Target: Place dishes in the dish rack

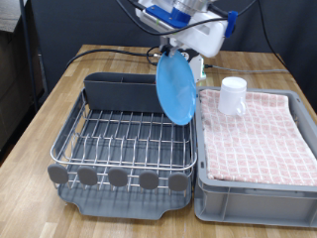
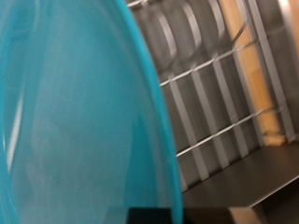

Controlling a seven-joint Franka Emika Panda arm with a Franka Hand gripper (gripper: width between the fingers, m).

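Note:
My gripper [image 1: 173, 52] is shut on the top rim of the round bright-blue plate [image 1: 176, 88]. It holds the plate on edge, hanging above the right side of the dish rack [image 1: 124, 139] in the exterior view. The rack's silver wire grid holds no dishes. In the wrist view the blue plate [image 2: 75, 112] fills most of the picture, with the rack's wires [image 2: 210, 103] beyond it; the fingers are hidden. The small white cup [image 1: 233, 95] stands on the pink checked cloth in the grey tub. The wooden spoon is out of view.
The grey tub [image 1: 258, 183] lined with pink checked cloth stands right of the rack in the exterior view. The rack's tall grey back compartment [image 1: 119, 91] is at its far side. Both rest on a wooden table [image 1: 40, 129]. Black cables lie at the back.

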